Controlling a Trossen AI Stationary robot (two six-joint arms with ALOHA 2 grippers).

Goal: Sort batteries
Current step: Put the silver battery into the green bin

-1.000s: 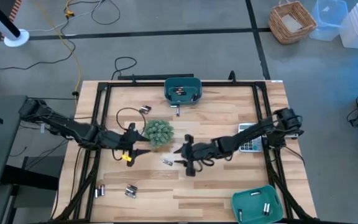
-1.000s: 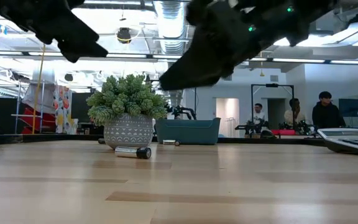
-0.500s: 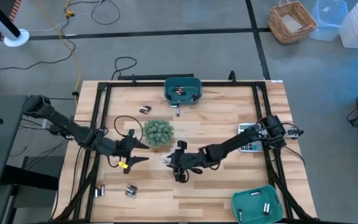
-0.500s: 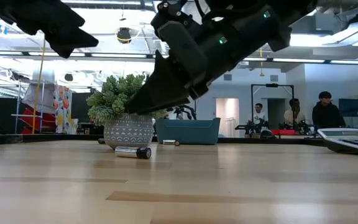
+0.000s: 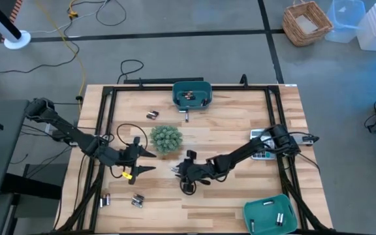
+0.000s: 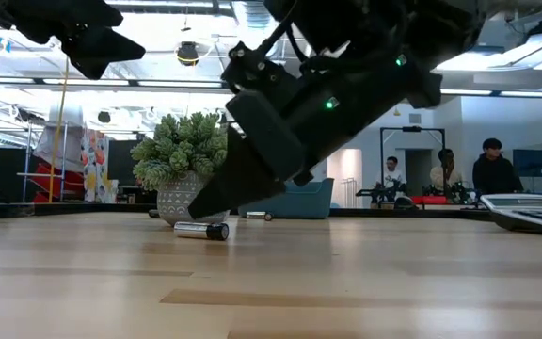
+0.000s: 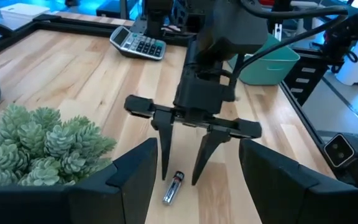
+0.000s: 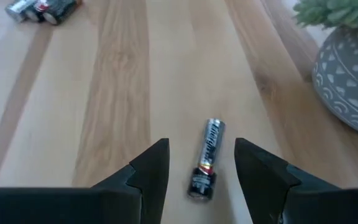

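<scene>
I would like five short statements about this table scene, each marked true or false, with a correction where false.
1. The right gripper stands open, its fingers either side of a silver-and-black cylindrical battery lying on the wooden table. True.
2. That battery is already lifted off the table. False: it lies flat on the wood.
3. The left gripper holds a battery. False: it is open and empty, beside the green potted plant.
4. The grey calculator lies near the table's right edge. True.
5. The teal bin at the far edge is empty. False: batteries lie inside.
</scene>
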